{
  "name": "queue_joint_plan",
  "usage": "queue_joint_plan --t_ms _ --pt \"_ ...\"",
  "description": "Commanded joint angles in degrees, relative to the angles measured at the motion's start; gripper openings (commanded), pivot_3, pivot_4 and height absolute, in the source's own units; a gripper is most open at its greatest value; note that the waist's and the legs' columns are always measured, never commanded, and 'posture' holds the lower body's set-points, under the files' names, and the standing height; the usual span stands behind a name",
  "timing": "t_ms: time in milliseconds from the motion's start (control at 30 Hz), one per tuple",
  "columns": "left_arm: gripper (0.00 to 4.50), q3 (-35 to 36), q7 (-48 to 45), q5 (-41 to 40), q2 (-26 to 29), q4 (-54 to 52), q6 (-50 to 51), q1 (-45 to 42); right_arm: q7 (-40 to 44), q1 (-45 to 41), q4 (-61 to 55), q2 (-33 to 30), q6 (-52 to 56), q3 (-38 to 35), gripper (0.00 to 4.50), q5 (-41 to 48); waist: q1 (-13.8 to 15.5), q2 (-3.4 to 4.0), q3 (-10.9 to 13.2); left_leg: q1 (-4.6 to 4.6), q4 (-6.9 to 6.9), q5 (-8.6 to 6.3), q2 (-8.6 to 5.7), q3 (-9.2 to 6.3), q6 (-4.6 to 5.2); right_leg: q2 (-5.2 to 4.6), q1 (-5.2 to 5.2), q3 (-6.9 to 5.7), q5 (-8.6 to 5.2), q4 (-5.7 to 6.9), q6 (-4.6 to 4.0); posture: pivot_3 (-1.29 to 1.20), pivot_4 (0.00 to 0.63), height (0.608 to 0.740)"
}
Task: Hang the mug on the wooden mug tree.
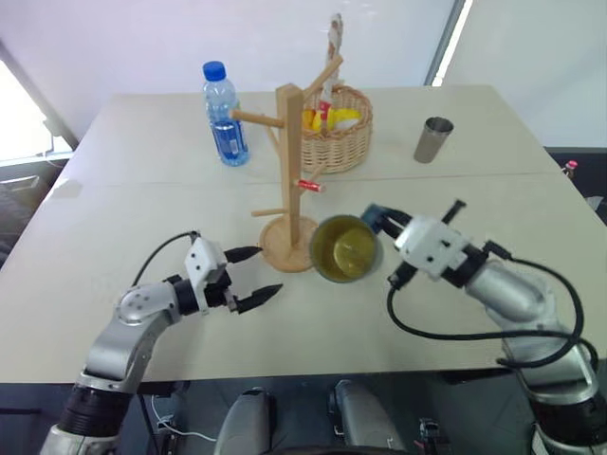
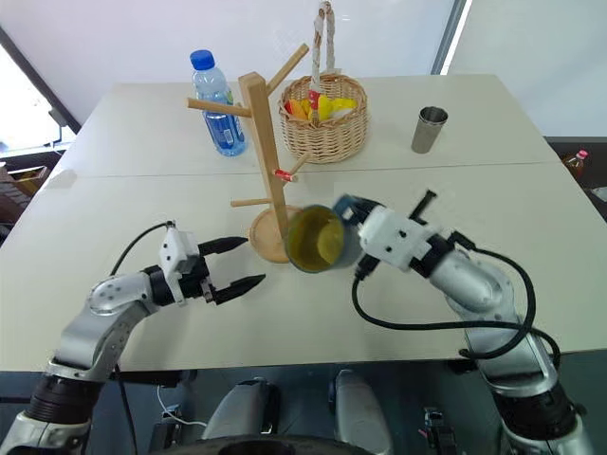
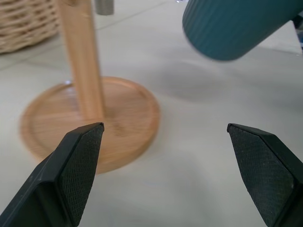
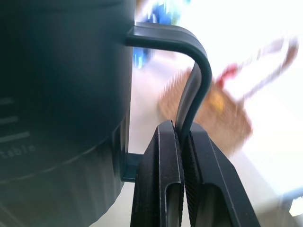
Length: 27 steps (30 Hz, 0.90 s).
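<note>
The dusty-blue mug (image 1: 346,248), yellow-green inside, hangs tipped on its side well above the table, its mouth facing me. My right gripper (image 1: 381,221) is shut on its loop handle (image 4: 191,66), pinching the thin handle between both fingers. The wooden mug tree (image 1: 289,166) stands upright just left of the mug, its round base (image 1: 281,248) on the table well below the mug. My left gripper (image 1: 268,270) hovers open in front of that base, nothing between its fingers. In the left wrist view the post (image 3: 83,71) and the mug's ribbed wall (image 3: 232,28) lie beyond the open fingers.
A water bottle (image 1: 225,114) with a blue cap stands behind the tree at the left. A wicker basket (image 1: 339,133) with colourful items sits behind the tree. A steel tumbler (image 1: 433,139) stands at the back right. A seam crosses the table's middle.
</note>
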Motion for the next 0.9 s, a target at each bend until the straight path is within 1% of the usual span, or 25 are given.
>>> queue_joint_plan --t_ms 33,200,400,667,900 --pt "4.5 3.0 -2.1 -2.6 1.5 -1.4 -0.3 -1.1 2.0 -4.5 -3.3 -0.5 6.2 2.5 0.02 -0.2 0.0 -0.02 0.0 -0.03 0.0 0.0 -0.02 -0.01 0.0 -0.04 -0.02 -0.01 0.0 -0.01 0.0 0.0 0.15 0.74" --pt "4.5 6.3 -3.0 -7.8 3.4 -4.0 4.4 -1.9 3.7 -10.5 -2.4 -0.5 9.4 4.9 0.02 -1.0 -0.1 -0.06 0.0 -0.15 -0.03 -0.01 -0.05 0.01 0.0 -0.12 -0.08 -0.01 0.0 -0.12 0.0 0.0 0.15 0.74" --pt "4.5 7.3 -2.7 -8.1 4.7 -5.1 5.5 -1.7 5.7 -16.1 -1.7 -0.8 11.8 6.3 0.02 -0.7 -0.1 -0.07 0.1 -0.09 -0.06 -0.01 -0.04 0.0 0.0 -0.11 -0.08 -0.01 0.0 -0.1 0.0 0.0 0.15 0.74" --pt "4.5 8.1 -2.0 -8.9 5.0 -8.5 6.5 -0.6 7.1 -20.0 0.1 -0.4 12.6 8.0 0.02 -1.2 -0.1 -0.08 0.1 -0.12 -0.06 -0.01 -0.04 0.01 0.0 -0.13 -0.1 0.0 0.0 -0.1 0.0 0.0 0.15 0.74" --pt "4.5 10.5 -1.7 -13.4 5.1 -11.9 9.8 0.2 6.6 -22.6 3.6 0.6 12.6 10.2 0.02 -2.2 -0.2 -0.08 0.1 -0.11 -0.07 -0.01 -0.03 0.0 0.0 -0.13 -0.11 0.0 0.0 -0.1 -0.01 0.0 0.15 0.74"
